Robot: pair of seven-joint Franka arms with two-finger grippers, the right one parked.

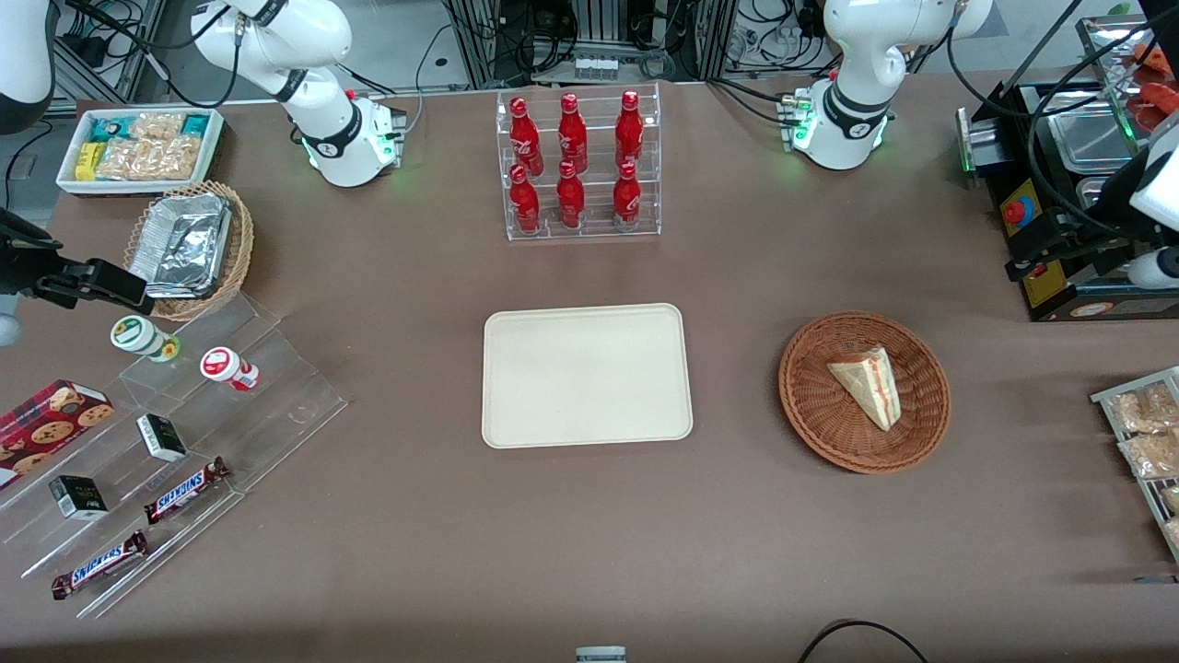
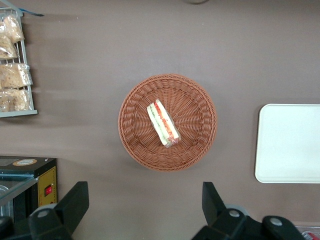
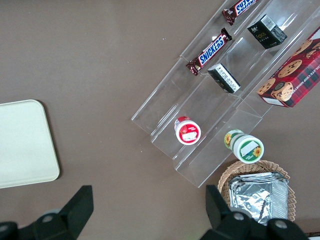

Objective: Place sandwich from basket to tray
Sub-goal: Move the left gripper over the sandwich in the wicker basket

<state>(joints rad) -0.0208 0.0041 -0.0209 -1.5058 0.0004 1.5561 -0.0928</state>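
The sandwich (image 1: 866, 382) is a pale bread wedge with red and green filling, lying in the round reddish-brown wicker basket (image 1: 811, 405). The cream tray (image 1: 585, 373) lies flat at the table's middle, beside the basket toward the parked arm's end, with nothing on it. My gripper (image 1: 1059, 247) hangs high above the table toward the working arm's end, farther from the front camera than the basket. In the left wrist view my gripper (image 2: 145, 189) is open and holds nothing, well above and apart from the basket (image 2: 135, 135), the sandwich (image 2: 162, 122) and the tray (image 2: 290, 142).
A clear rack of red bottles (image 1: 576, 166) stands farther from the front camera than the tray. A black machine (image 1: 1041, 138) and a rack of snack bags (image 1: 1147, 433) sit at the working arm's end. An acrylic stepped stand (image 1: 184, 433), a tan foil basket (image 1: 189, 249) and a white snack bin (image 1: 138, 147) sit at the parked arm's end.
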